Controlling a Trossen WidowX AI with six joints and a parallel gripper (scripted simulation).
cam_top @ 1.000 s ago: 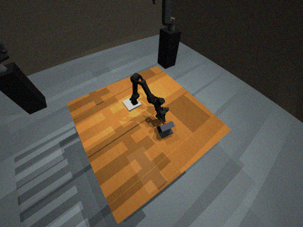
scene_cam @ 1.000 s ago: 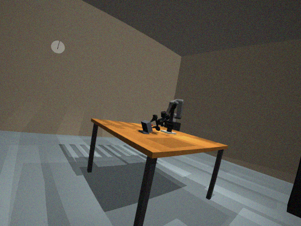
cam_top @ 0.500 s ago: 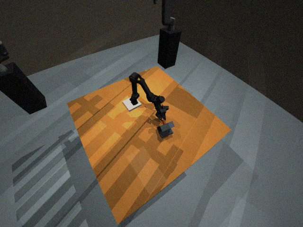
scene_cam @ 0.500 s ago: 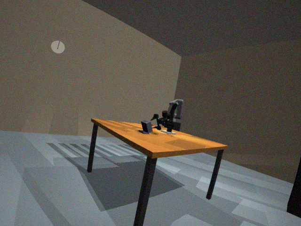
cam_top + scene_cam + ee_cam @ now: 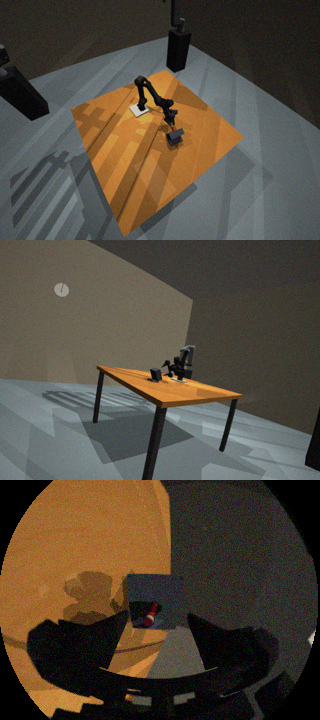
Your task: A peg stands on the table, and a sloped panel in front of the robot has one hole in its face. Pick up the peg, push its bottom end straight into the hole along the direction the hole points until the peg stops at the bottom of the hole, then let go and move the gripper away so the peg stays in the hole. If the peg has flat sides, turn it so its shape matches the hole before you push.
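Observation:
The sloped dark blue-grey panel (image 5: 176, 133) (image 5: 155, 374) (image 5: 155, 586) stands on the orange table (image 5: 206, 144) (image 5: 196, 393). The red peg (image 5: 172, 128) (image 5: 162, 372) (image 5: 152, 614) sticks out of the panel's face on the robot's side, with a pale band near its outer end. Its inner end is hidden at the panel, and how deep it sits cannot be told. In the wrist view it leans slightly. My gripper (image 5: 172, 124) (image 5: 163, 370) (image 5: 159, 614) is wide open and empty. Its fingers are apart on either side of the peg's outer end in the wrist view, not touching it.
The arm's white base plate (image 5: 136, 112) (image 5: 178, 380) lies on the table behind the gripper. The panel's dark foot (image 5: 176, 141) rests on the table. Dark pedestals (image 5: 178, 51) (image 5: 23, 95) stand on the floor beyond the table. Striped shadows cross the table.

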